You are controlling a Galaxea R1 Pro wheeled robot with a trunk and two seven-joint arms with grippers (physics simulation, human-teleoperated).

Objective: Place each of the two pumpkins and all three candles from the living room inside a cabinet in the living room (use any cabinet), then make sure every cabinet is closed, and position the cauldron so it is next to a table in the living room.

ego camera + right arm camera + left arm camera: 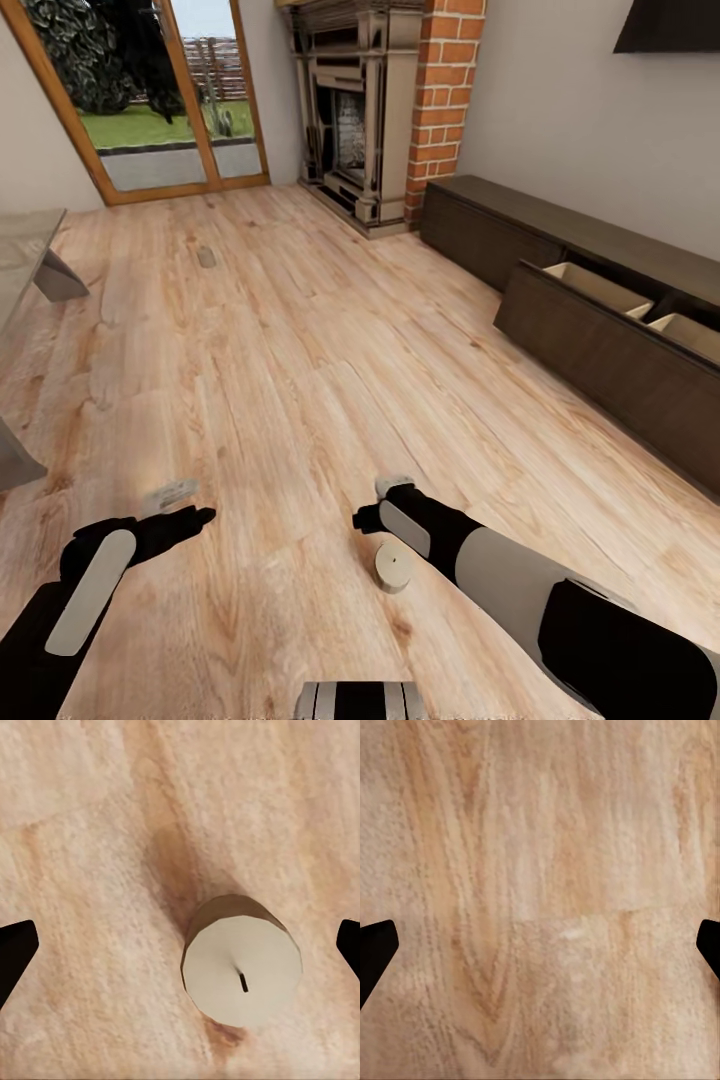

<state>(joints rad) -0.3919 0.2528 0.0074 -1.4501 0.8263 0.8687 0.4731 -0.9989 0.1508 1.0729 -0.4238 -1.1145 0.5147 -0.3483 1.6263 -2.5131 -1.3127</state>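
Observation:
One stubby beige candle (392,567) stands upright on the plank floor, its wick dot clear in the right wrist view (241,971). My right gripper (378,503) hangs open just above it, fingertips (15,952) spread wide on either side and touching nothing. My left gripper (188,505) is open too, over bare floor (540,870). The long dark-brown cabinet (610,350) runs along the right wall with a front panel tipped open, showing pale wood compartments (600,287). The grey-green table (22,250) juts in at the left edge. The pumpkins and the cauldron are out of view.
The brick fireplace (350,110) stands at the far wall beside a wood-framed glass door (150,90). The black TV (670,25) hangs above the cabinet. A chunky table leg (15,460) sits near my left arm. Wide open floor lies ahead.

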